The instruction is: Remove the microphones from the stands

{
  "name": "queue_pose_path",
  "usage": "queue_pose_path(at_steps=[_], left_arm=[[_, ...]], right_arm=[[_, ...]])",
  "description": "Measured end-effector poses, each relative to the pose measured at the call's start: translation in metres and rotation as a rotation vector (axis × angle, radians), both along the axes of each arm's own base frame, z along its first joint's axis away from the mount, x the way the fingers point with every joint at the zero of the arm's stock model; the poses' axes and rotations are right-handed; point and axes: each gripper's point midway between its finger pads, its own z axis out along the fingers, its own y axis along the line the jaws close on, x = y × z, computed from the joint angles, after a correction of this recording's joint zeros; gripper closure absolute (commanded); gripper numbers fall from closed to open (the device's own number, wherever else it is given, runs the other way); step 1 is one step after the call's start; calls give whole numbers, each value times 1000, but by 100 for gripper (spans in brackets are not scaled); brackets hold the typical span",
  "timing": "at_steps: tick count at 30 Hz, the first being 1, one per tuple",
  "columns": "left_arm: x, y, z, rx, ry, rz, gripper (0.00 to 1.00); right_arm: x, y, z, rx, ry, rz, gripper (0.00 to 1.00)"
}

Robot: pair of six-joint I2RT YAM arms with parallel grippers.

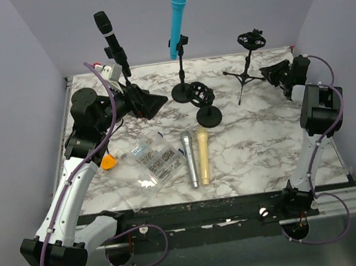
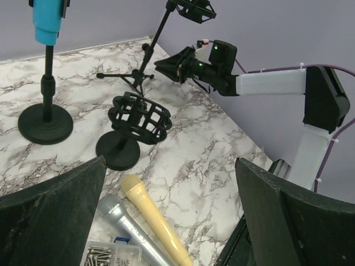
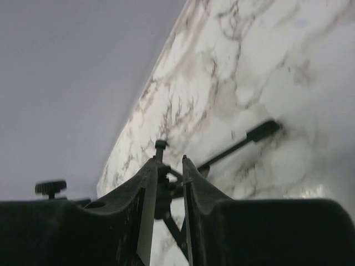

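Right gripper is closing beside the tripod stand; left gripper is spread wide, empty. Risk: any sideways knock probably tips the light tripod or drags it across the counter.

— Surface?
— Bench, white marble pattern with grey veining. Lilac walls on the left, far and right sides.
— Standing on it?
— Four stands toward the far edge. One at far left with a black microphone. Round-base stand at far centre. Short stand with a cage mount just in front of it, bases near but apart. Tripod stand to the right, legs spread on the marble.
— Lying flat?
— Silver microphone and cream microphone, side by side mid-bench, heads toward the far edge. Clear box of screws just left of them, set at an angle. Small orange piece further left, near the bench edge.
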Motion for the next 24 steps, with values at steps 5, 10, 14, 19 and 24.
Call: queue_pose_path(at_steps=[5, 10, 14, 19, 24], left_arm=[[1, -1, -3, -1, 14, -7, 2], [2, -1, -4, -2, 18, -9, 2], [2, -1, -3, -3, 17, -8, 2], [2, -1, -3, -4, 14, -9, 2], [2, -1, -2, -6, 15, -9, 2]], right_arm=[[49, -16, -4, 15, -43, -18, 76], [70, -22, -29, 31, 3, -20, 75], [73, -21, -43, 34, 50, -14, 73], [70, -17, -48, 28, 72, -5, 71], [65, -13, -50, 8, 75, 8, 70]])
